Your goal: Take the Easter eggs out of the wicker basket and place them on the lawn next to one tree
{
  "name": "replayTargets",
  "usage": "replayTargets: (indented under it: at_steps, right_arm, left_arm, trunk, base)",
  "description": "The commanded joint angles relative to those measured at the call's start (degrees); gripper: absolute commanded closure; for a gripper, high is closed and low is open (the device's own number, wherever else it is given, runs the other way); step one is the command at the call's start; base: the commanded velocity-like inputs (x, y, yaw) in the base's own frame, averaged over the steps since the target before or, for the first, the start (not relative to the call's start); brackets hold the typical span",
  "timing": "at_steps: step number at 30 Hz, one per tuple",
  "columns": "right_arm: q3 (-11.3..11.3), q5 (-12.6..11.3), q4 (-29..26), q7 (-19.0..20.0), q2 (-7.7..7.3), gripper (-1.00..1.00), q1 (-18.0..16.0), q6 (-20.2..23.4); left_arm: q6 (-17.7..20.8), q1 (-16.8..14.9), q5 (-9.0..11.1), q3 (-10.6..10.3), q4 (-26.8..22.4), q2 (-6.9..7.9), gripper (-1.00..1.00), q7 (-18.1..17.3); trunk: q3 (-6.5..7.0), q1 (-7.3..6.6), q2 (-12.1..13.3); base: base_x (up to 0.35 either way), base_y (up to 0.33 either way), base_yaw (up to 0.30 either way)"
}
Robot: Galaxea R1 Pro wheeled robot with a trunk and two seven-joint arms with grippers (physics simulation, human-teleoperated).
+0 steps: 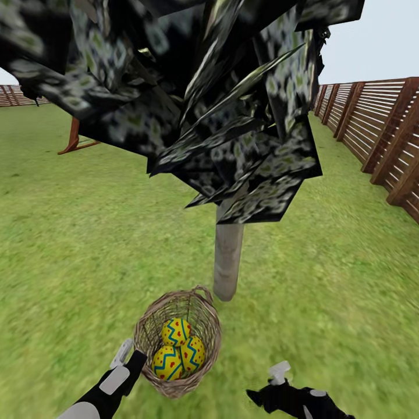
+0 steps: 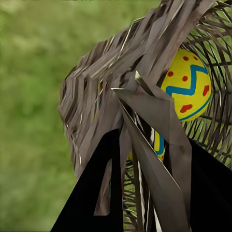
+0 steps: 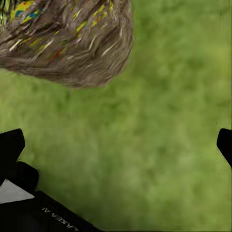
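Note:
The wicker basket (image 1: 203,326) is close in front of me on the lawn (image 1: 326,279), just short of the tree (image 1: 228,259) with its pale trunk. Three Easter eggs (image 1: 176,331) lie inside it, yellow with blue zigzags and red dots. My left gripper (image 1: 137,358) is shut on the basket's near-left rim. In the left wrist view the woven wall (image 2: 96,96) runs between the black fingers (image 2: 92,203), and one egg (image 2: 188,84) shows inside. My right gripper (image 1: 259,397) hovers open to the basket's right, above the grass; its wrist view has the basket (image 3: 67,43) ahead of the spread fingertips (image 3: 12,145).
Dark speckled foliage (image 1: 192,87) hangs low over the trunk and blocks much of the view ahead. A brown slat fence (image 1: 384,128) runs along the right side. A reddish frame leg (image 1: 74,138) stands far off at the left. Open grass lies around the trunk.

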Motion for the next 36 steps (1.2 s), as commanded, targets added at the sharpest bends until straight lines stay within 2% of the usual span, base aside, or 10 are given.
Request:
replayTargets:
  at_steps: [1, 2, 3, 4, 5, 6, 7, 8, 36]
  right_arm:
    - [-2.5, 0.6, -5.3, 4.0, 0.09, -1.0, 0.0, 4.0]
    - [-5.6, 0.5, -13.1, 6.2, 0.11, -1.0, 0.0, 9.3]
    - [-7.4, 0.5, -17.9, 7.0, 0.1, -1.0, 0.0, 12.9]
    - [-9.3, 0.5, -23.0, 9.2, 0.02, -1.0, 0.0, 15.8]
    - [-13.2, 0.4, -27.5, 12.4, -0.07, -1.0, 0.0, 17.0]
    - [-16.4, 0.5, -29.0, 13.4, -0.12, -1.0, 0.0, 17.3]
    - [-18.5, 0.5, -29.9, 14.0, -0.17, -1.0, 0.0, 17.4]
    - [-19.4, 0.5, -30.5, 14.2, -0.12, -1.0, 0.0, 17.5]
    - [-19.4, 0.7, -30.2, 14.4, 0.13, -1.0, 0.0, 17.4]
  left_arm:
    - [0.2, 0.0, 0.4, 0.2, -0.2, 0.0, 1.0, 0.4]
    - [0.2, 0.0, 0.4, 0.1, -0.3, 0.33, 1.0, 0.4]
    - [0.2, 0.0, 0.4, 0.1, -0.3, 0.51, 1.0, 0.4]
    - [0.2, 0.0, 0.4, 0.1, -0.3, 0.62, 1.0, 0.4]
    - [0.2, 0.0, 0.4, 0.1, -0.3, 0.66, 1.0, 0.4]
    - [0.2, 0.0, 0.4, 0.1, -0.3, 0.67, 1.0, 0.4]
    - [0.2, -0.1, 0.4, 0.1, -0.3, 0.68, 1.0, 0.4]
    - [0.2, 0.0, 0.4, 0.1, -0.3, 0.68, 1.0, 0.4]
    - [0.0, 0.0, 0.3, 0.1, 0.0, 0.95, 1.0, 0.3]
  trunk:
    - [-0.24, 0.22, -0.4]
    - [-0.42, 0.44, -0.8]
    - [-0.6, 0.66, -1.2]
    - [-0.78, 0.88, -1.6]
    - [-0.96, 1.1, -2.0]
    - [-1.14, 1.32, -2.4]
    - [-1.32, 1.54, -2.8]
    - [-1.5, 1.76, -3.2]
    - [-6.53, 7.91, -14.5]
  base:
    - [0.0, 0.0, 0.0]
    - [0.0, 0.0, 0.0]
    - [0.0, 0.0, 0.0]
    - [0.0, 0.0, 0.0]
    - [0.0, 0.0, 0.0]
    - [0.0, 0.0, 0.0]
    - [0.0, 0.0, 0.0]
    - [0.0, 0.0, 0.0]
    - [0.0, 0.0, 0.0]
